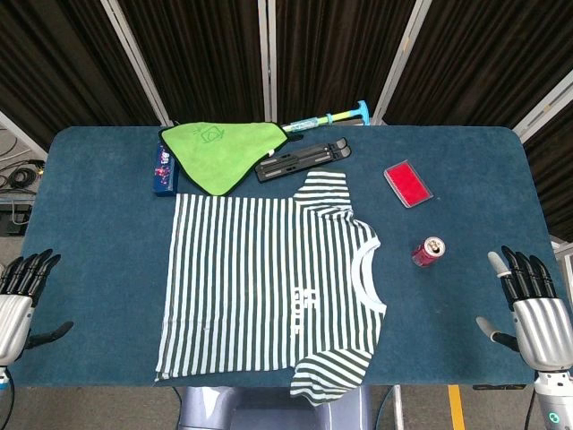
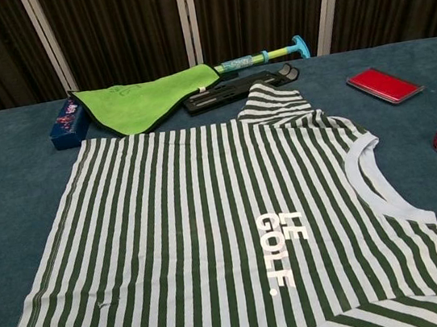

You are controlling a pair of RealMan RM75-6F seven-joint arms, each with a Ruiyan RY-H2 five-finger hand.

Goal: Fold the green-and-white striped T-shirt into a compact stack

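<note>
Striped in dark green and white, the cotton T-shirt (image 1: 269, 278) lies flat and face up in the middle of the blue cloth-covered table (image 1: 89, 224), its neck toward 3 o'clock and its hem toward 9 o'clock in the head view. One sleeve reaches toward 12 o'clock, the other hangs slightly over the near table edge at 6 o'clock. No fold has been made yet, by the look of it.

The left hand (image 1: 20, 291) waits at 8 o'clock off the table's corner, fingers spread and holding nothing. The right hand (image 1: 528, 305) sits at 4 o'clock, likewise spread and empty. Both are well apart from the shirt.

The fabric should be light, limp and prone to wrinkling or dragging on the napped table cover, so a pinch at a sleeve seam or hem corner seems the best hold, lifting before carrying across.

At 12 o'clock, just beside the far sleeve, lie a lime-green cloth (image 1: 224, 148), a black hinged bar tool (image 1: 300, 161) and a small dark-blue box (image 1: 163, 170). A flat red case (image 1: 408, 183) and a red drinks can (image 1: 429, 252) stand near the collar, close enough that a sweeping fold might knock the can.
</note>
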